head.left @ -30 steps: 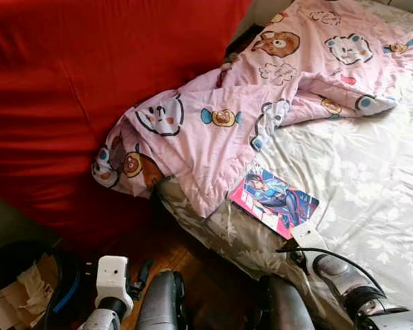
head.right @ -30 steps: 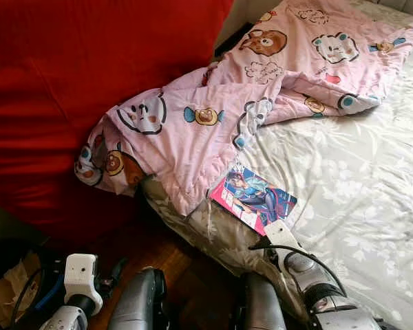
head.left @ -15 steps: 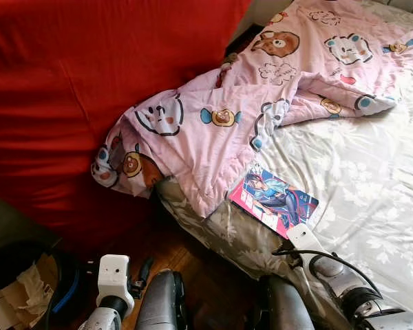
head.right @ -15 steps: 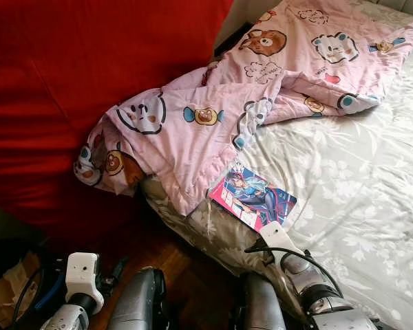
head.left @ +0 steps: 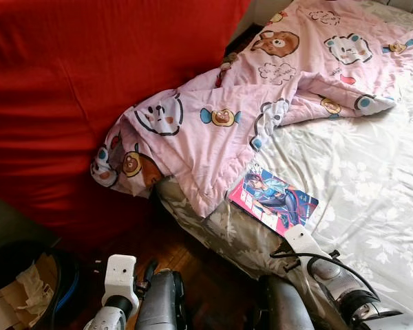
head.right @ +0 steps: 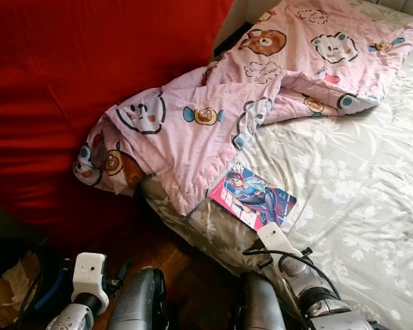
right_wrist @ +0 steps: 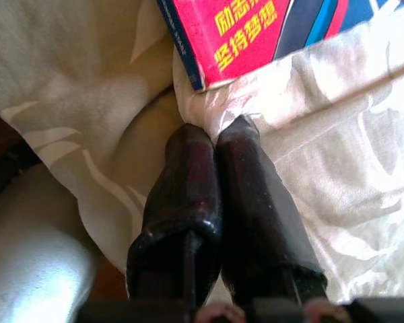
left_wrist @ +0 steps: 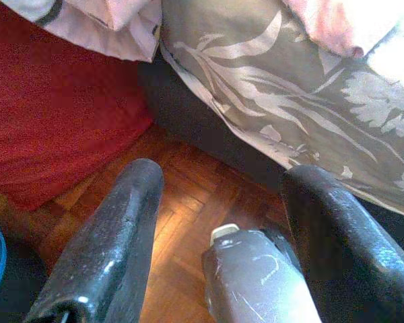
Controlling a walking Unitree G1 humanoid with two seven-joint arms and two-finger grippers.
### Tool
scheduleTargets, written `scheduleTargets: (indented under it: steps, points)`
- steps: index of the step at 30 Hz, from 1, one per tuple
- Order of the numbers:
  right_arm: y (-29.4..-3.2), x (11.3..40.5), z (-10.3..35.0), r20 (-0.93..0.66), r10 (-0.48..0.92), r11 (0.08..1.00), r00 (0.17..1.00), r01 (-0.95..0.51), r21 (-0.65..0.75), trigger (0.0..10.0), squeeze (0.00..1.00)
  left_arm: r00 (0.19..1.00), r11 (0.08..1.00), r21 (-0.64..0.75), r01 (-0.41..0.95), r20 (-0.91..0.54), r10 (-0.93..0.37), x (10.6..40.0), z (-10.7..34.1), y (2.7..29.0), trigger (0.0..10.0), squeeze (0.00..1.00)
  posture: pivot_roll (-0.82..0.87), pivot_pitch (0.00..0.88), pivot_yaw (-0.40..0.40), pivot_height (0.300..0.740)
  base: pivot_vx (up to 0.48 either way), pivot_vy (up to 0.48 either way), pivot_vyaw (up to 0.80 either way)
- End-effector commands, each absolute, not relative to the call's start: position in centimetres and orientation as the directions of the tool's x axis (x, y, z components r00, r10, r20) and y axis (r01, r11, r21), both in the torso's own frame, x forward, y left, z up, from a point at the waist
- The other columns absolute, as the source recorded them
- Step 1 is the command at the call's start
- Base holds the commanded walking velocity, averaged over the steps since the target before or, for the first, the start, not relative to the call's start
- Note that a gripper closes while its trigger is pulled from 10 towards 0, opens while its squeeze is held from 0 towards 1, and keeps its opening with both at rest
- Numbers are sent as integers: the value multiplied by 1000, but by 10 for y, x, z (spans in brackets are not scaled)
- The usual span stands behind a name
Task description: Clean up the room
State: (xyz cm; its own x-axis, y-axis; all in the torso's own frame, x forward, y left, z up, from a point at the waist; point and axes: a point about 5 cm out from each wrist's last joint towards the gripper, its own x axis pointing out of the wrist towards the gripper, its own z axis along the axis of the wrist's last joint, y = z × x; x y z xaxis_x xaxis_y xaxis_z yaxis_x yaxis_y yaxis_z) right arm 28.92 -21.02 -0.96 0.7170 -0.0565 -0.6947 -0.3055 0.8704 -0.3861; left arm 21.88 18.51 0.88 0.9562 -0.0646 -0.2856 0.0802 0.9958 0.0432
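Lying on the grey floral bedsheet (head.left: pixel 372 179) beside the pink cartoon-print quilt (head.left: pixel 220 124), the glossy illustrated book (head.left: pixel 274 199) meets the head view, while the left gripper (left_wrist: pixel 222 222) gapes empty over wooden parquet floor (left_wrist: pixel 182 202), and the right gripper (right_wrist: pixel 219 138), fingers pressed together holding nothing, rests just short of the book's corner.

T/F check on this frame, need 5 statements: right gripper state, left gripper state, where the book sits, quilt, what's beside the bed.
1. The right gripper has its fingers pressed together, tips on the bed sheet just short of the book. True.
2. The left gripper is shut on the quilt. False: its fingers are spread apart over the wooden floor, holding nothing.
3. The book lies flat on the sheet near the bed's edge. True.
4. The pink cartoon quilt is folded neatly at the foot of the bed. False: it is rumpled and spills over the bed's side.
5. A blue wall stands beside the bed. False: a red surface does.
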Motion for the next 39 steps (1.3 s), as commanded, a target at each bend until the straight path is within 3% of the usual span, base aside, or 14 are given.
scheduleTargets:
  steps: [1,15,29,32,33,34,39]
  points:
    - [-212,280,-18,-711,-64,883,701,-292,-367,0,0,944,995,58,82,-325,-59,210,0,186,10000,0,138,213,-3,613,0,0,0]
    - [-209,252,-27,-510,-45,985,859,-48,-167,0,0,941,994,56,89,-332,-66,218,-9,182,10000,0,45,200,-33,613,0,0,0]
    - [-181,218,-37,-419,5,1000,908,-6,0,0,0,942,994,53,98,-327,-76,219,-15,178,10000,0,43,100,-52,613,0,0,0]
    - [-180,222,-28,-340,-17,998,940,35,45,3490,0,943,994,54,93,-326,-70,220,-15,179,10000,0,37,76,-49,613,0,0,0]
    - [-180,223,-28,-337,-18,998,941,38,51,3490,0,943,994,53,92,-326,-70,220,-16,179,10000,0,37,76,-49,613,0,0,0]
    - [-180,228,-26,-331,-30,997,943,54,62,10000,0,942,995,48,86,-329,-66,223,-16,180,10000,0,27,83,-44,613,0,0,0]
    - [-182,233,-34,-404,-77,988,911,125,93,10000,0,925,1000,2,24,-379,-21,225,-25,185,10000,0,18,64,-45,613,0,0,0]
